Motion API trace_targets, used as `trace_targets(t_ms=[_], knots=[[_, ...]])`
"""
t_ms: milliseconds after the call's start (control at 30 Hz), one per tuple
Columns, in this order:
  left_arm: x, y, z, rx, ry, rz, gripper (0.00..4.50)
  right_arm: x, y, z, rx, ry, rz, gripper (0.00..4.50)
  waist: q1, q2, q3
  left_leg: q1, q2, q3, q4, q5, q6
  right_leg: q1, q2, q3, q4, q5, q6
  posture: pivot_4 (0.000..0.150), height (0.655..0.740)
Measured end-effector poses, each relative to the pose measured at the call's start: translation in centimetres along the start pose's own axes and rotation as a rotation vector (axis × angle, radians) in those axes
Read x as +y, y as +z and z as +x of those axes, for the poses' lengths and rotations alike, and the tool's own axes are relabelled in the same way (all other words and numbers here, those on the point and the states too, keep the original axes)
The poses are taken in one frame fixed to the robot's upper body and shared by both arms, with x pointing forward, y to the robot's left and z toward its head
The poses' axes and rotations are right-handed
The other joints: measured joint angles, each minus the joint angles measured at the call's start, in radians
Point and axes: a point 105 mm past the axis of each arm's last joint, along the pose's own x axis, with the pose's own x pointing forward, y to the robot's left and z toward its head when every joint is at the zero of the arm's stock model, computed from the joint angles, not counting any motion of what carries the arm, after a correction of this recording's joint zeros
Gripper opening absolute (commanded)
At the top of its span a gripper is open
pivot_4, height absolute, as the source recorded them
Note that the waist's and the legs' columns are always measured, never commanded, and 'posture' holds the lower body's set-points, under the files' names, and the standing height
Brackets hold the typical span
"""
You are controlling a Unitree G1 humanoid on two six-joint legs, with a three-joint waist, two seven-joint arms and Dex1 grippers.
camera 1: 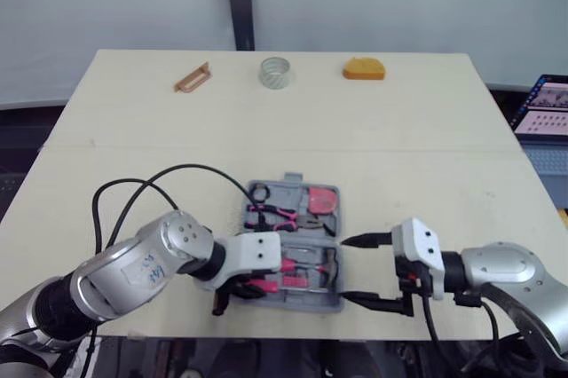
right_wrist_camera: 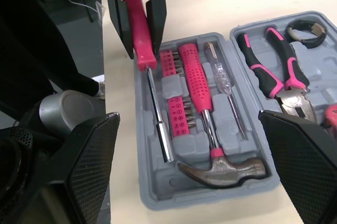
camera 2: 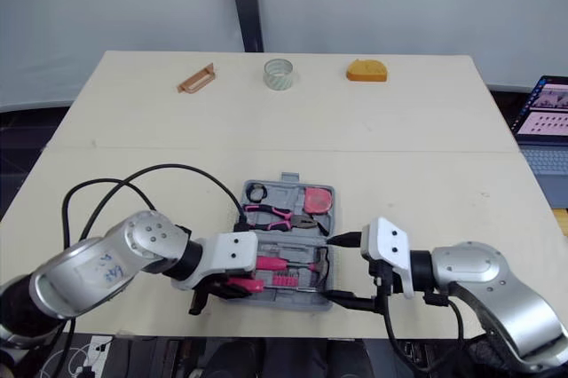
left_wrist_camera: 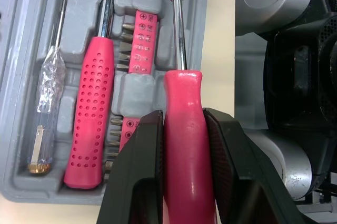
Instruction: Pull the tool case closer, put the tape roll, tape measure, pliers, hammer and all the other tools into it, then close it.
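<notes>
Left jaws clamp the pink screwdriver (left_wrist_camera: 187, 129) at the tool case (right_wrist_camera: 210, 201); right jaws gape wide beside it.

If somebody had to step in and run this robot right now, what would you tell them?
Left gripper: shut on a pink screwdriver, held along the case's nearest slot.
Right gripper: open, beside the case.
Done: case near the robot and open; hammer, pliers and pink tape measure inside.
Left: release the screwdriver, close the case.
</notes>
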Motion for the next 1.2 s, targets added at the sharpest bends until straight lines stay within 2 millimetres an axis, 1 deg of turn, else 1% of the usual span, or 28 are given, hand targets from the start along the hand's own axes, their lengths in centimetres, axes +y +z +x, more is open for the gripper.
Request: trace_targets(t_ms=[133,267,400,633,1033,1200], knots=[[-0.6,-0.1,1.0,-0.008,-0.031,-0.002,0.65,0.4,-0.1,0.0,0.001,0.011,0.011,4.50,0.000,0.000,0.000,0.000,0.000,0.000,0.000,0.000,0.000,0.000,0.000,0.000,0.000,0.000,0.000,0.150,0.7400],[-0.5,0.0,1.5,-0.015,-0.033,-0.007,0.65,0.3,0.1,-0.3,0.000,0.002,0.006,4.50,0.000,0.000,0.000,0.000,0.000,0.000,0.000,0.000,0.000,0.000,0.000,0.000,0.000,0.000,0.000,0.150,0.7400],[-0.4,-0.1,1.7,-0.016,-0.030,-0.006,0.65,0.1,0.2,-0.6,0.004,-0.012,-0.001,4.50,0.000,0.000,0.000,0.000,0.000,0.000,0.001,0.000,0.000,0.000,0.000,0.000,0.000,0.000,0.000,0.150,0.7400],[0.0,-0.2,2.1,-0.020,-0.025,-0.007,0.65,0.1,0.2,-0.6,0.003,-0.011,-0.001,4.50,0.001,0.000,0.000,0.000,0.000,0.000,0.001,0.000,0.000,0.000,0.000,0.000,0.000,0.000,0.000,0.150,0.7400],[0.0,-0.1,2.6,-0.022,-0.021,0.026,0.65,0.1,0.1,-0.6,0.003,-0.011,0.003,4.50,0.000,0.000,0.000,0.000,0.000,0.000,0.001,0.000,0.000,0.000,0.000,0.000,0.000,0.000,0.000,0.150,0.7400],[0.4,-0.5,2.8,-0.016,-0.015,0.010,0.65,0.1,0.1,-0.6,0.003,-0.011,0.003,4.50,0.000,0.000,0.000,0.000,0.000,0.000,0.001,0.000,0.000,0.000,0.000,0.000,0.000,0.000,0.000,0.150,0.7400]])
